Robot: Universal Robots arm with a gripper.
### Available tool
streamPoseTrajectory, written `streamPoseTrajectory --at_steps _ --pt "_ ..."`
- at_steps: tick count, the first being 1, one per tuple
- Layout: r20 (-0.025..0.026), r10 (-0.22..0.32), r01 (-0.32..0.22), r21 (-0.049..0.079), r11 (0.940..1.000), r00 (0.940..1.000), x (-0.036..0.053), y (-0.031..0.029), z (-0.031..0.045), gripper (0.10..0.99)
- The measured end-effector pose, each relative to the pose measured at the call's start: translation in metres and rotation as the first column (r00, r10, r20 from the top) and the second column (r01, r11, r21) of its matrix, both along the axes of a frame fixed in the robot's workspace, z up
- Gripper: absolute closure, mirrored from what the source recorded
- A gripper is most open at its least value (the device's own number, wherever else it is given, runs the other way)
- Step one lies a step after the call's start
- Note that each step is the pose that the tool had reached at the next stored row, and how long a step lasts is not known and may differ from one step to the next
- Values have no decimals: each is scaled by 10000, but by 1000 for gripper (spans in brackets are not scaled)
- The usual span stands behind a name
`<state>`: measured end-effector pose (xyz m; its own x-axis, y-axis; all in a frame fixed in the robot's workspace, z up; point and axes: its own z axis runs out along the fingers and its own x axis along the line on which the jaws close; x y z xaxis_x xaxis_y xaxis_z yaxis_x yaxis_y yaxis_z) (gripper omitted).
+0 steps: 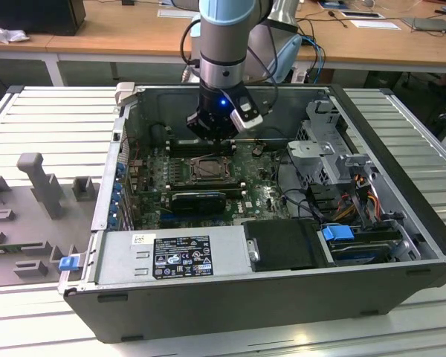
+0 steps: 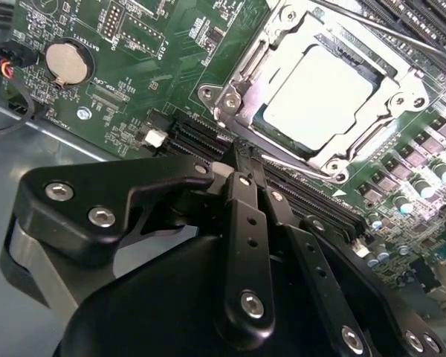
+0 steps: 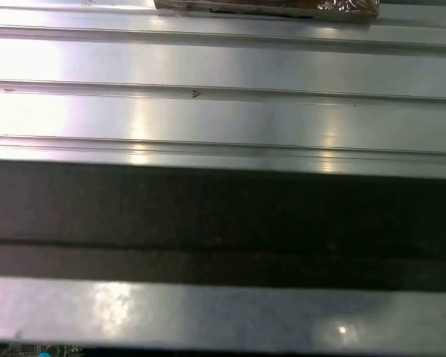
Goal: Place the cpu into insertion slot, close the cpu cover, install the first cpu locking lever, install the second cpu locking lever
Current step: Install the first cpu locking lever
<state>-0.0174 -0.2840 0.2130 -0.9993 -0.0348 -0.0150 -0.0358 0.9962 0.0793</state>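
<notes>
You can take the first two steps as done. In the second wrist view the cpu (image 2: 316,97) lies flat in the slot (image 2: 262,119), its pale metal top showing through the window of the cover (image 2: 390,97), which is down around it. One thin lever (image 2: 301,169) runs along the edge of the cover nearest the gripper, and another rod (image 2: 379,30) crosses the far corner. You cannot tell from these pictures whether either lever is hooked under its catch, so count the levers as the work in hand or left to do.

The gripper (image 2: 241,160) sits just beside the socket's near edge, at about 7 o'clock from the cpu in that view. Its fingers (image 2: 245,223) look pressed together with nothing between them, tips close to the near lever; contact is not clear.

In the exterior view the arm reaches down into the open case (image 1: 401,282), with the gripper (image 1: 212,135) hanging just above the socket (image 1: 207,169) near the middle of the board (image 1: 260,195). The case also holds a labelled power supply (image 1: 175,256) along its near wall, a black box (image 1: 286,245) beside that, and a drive cage (image 1: 331,160) with cables at 3 o'clock from the socket. The case stands on a ribbed metal table (image 1: 52,111).
</notes>
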Motion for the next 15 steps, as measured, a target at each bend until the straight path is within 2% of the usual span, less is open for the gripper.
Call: streamPoseTrajectory --at_steps 9,14,15 --pt "-1 128 -128 -26 9999 9999 0 9 -67 980" --pt "-2 128 -128 -139 9998 9999 0 9 -83 980" --pt "-3 128 -128 -197 9997 9999 0 9 -92 980"
